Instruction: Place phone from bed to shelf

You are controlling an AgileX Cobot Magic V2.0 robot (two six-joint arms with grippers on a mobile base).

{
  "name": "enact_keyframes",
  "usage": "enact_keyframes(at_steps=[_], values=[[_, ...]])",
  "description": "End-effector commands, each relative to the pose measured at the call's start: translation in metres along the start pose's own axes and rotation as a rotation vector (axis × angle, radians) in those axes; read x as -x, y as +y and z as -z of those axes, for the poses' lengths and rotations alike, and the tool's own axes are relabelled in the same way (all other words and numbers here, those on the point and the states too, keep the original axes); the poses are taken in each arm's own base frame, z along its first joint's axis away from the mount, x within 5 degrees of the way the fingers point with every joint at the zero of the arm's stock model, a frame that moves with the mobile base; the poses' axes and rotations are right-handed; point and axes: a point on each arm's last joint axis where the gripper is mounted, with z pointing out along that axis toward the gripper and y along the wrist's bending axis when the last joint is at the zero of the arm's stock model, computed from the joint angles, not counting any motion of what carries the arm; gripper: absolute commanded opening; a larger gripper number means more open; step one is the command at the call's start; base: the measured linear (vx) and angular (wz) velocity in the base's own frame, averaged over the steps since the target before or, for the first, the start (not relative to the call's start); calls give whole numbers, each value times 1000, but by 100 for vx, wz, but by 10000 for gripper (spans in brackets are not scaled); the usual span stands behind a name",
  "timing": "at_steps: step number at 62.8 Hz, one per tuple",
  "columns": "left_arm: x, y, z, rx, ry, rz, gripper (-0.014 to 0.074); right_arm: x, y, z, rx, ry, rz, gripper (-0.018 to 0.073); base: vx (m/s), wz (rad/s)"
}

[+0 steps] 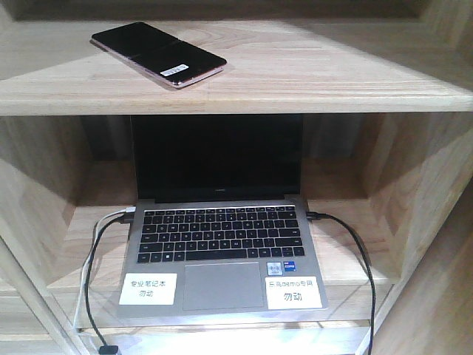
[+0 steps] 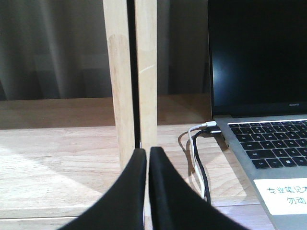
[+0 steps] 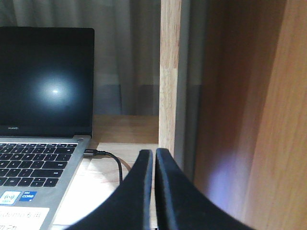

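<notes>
1. Pale natural-wood shelf [image 1: 310, 81] in the front view carries the slim black glossy phone [image 1: 158, 55], lying flat towards its left side; below it sits an open grey laptop [image 1: 220, 244] with cables plugged in.
2. Left wrist view: the black left gripper [image 2: 147, 155] is closed, fingers together, holding nothing, before a light wooden upright [image 2: 130, 72].
3. Right wrist view: the black right gripper [image 3: 154, 157] is likewise closed and empty.

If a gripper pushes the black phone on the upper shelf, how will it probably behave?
The phone lies flat on the smooth wooden shelf, so it would probably slide, not roll or tip. Its glossy surface looks slippery to grasp. The crease across its middle suggests a hinge, so it may fold if lifted by one end.
</notes>
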Motion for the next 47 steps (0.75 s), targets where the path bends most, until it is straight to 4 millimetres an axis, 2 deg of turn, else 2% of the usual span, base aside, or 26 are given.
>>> enact_keyframes(at_steps=[1,47], values=[[6,1,0,6,-76,10,1,6,0,0,0,-85,19,-8,0,0],[6,1,0,6,-76,10,1,6,0,0,0,-85,19,-8,0,0]])
